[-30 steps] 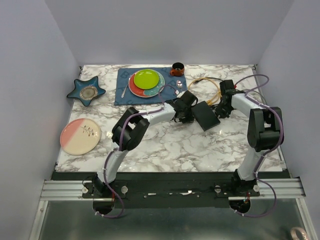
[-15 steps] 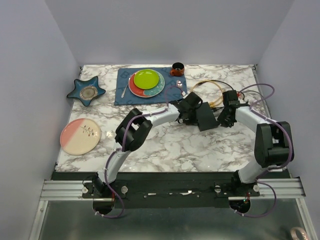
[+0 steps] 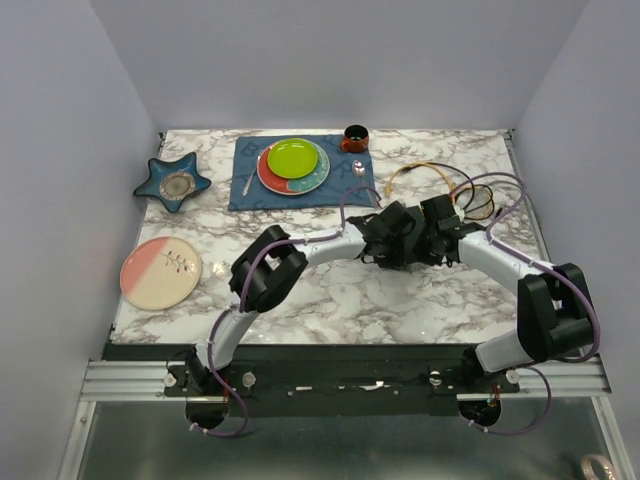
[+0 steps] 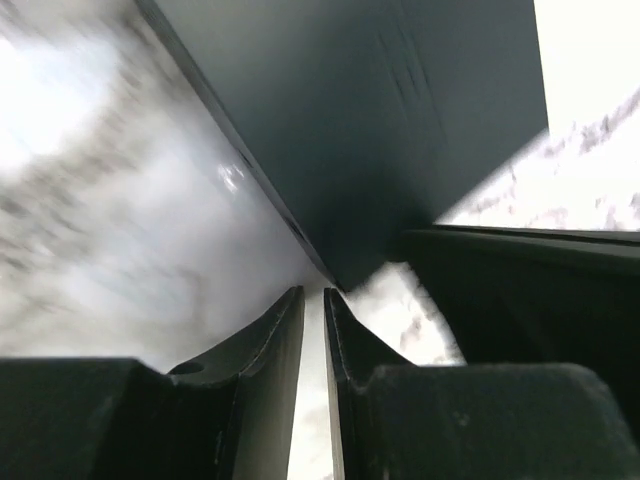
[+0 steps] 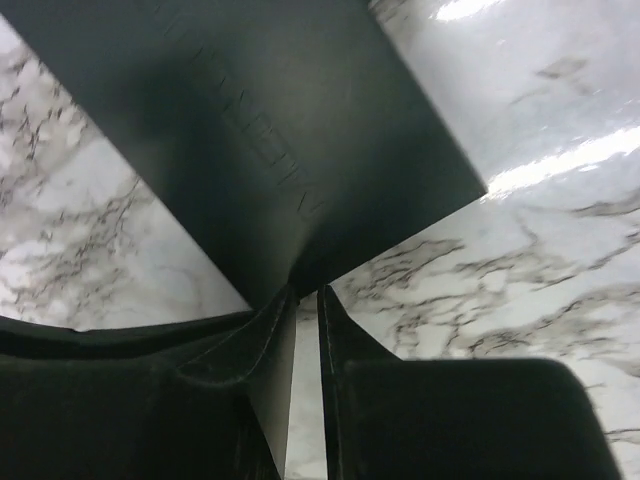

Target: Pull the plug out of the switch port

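Note:
The black switch (image 4: 400,130) fills the upper part of the left wrist view, one corner just past my left gripper (image 4: 313,292), whose fingers are shut with nothing between them. In the right wrist view the switch (image 5: 270,140) has a corner right at the tips of my right gripper (image 5: 305,291), which is also shut and empty. In the top view the left gripper (image 3: 398,236) and right gripper (image 3: 434,236) meet over the switch (image 3: 415,247) and hide most of it. An orange cable (image 3: 415,166) loops behind them. The plug and the sockets are hidden.
A blue cloth mat (image 3: 250,180) at the back carries a green plate (image 3: 292,157) on a red and teal plate, and a spoon. A brown cup (image 3: 354,136) stands behind it. A blue star dish (image 3: 172,181) and a pink plate (image 3: 160,271) are on the left.
The right gripper has moved left and the left gripper right, so they now meet over the switch. The switch has turned and shifted, and the orange cable has slid with it.

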